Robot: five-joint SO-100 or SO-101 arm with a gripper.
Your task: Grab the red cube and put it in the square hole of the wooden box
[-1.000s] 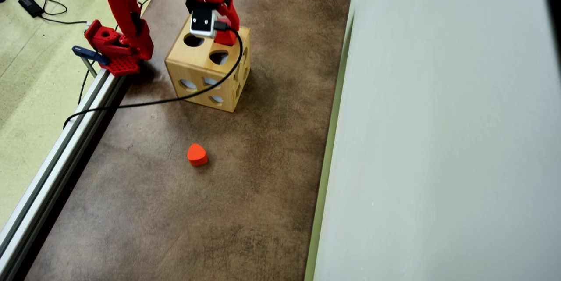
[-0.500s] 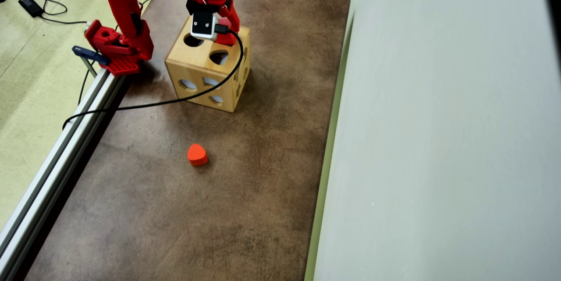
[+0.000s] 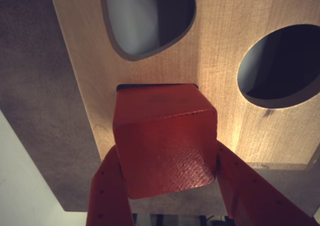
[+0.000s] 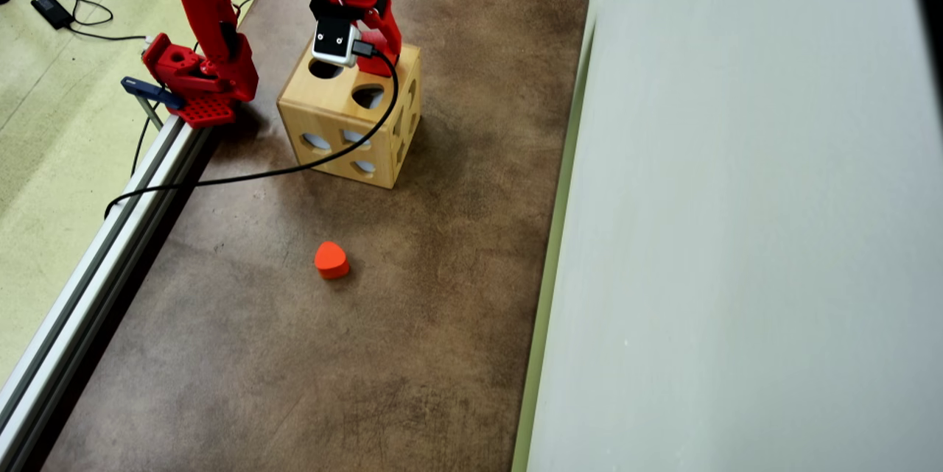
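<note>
The grasp has been made and the carry is judged finished: in the wrist view the red cube (image 3: 165, 138) is seen clamped between the two red fingers (image 3: 107, 193), which are closed against its opposite faces, and it is held over the top face of the wooden box (image 3: 220, 76). Insertion is what is left. The square hole (image 3: 157, 86) is almost wholly covered by the cube, only a thin dark strip of its far side being shown just beyond the cube's far edge; whether the cube has entered the opening at all cannot be told. The cube appears slightly turned against that straight edge, so a small correction may be needed before release. Little margin is expected, since the hole seems only a little wider than the cube. The rounded teardrop cutout (image 3: 147, 16) and the round cutout (image 3: 282, 61) lie just beyond and must not be mistaken for the target. In the overhead view the gripper (image 4: 372, 60) is seen above the box's far corner, near the box's edge, with the camera cable (image 4: 295, 166) draped across the box onto the bench (image 4: 442, 236). The orange heart-like block (image 4: 331, 260) lies well apart, and open bench is left around it.
</note>
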